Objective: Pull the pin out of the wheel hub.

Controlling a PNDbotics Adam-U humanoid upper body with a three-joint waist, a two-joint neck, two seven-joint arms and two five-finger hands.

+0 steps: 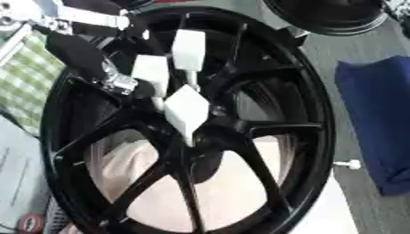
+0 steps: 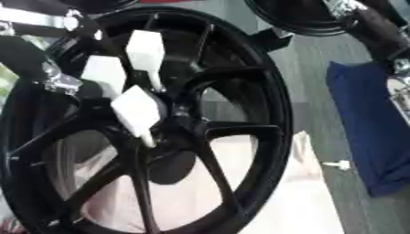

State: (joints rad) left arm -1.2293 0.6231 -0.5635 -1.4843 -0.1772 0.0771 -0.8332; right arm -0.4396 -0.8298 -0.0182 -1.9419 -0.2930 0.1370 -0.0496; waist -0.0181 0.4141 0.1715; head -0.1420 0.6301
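left eye view
wheel: i see a large glossy black alloy wheel with spokes (image 1: 264, 137) filling most of the frame, its face toward me.
left hand: my left hand (image 1: 172, 87) comes in from the upper left on a black and silver arm; its dark and silver fingers are beside the left white block, nothing held, so it is open.
hub: the dark hub centre (image 1: 210, 137) sits just below the lowest white block-headed pin.
pin: three white block-headed pins stand in the hub; a small white pin-like piece (image 1: 347, 164) lies on the grey desk (image 1: 320, 59) just right of the rim.
cloth: a dark blue cloth (image 1: 380, 123) lies at the right edge.

right eye view
right hand: only a dark arm with silver parts shows at the upper right; i cannot tell the state of that hand.
second wheel: another black wheel (image 2: 300, 20) sits at the top.
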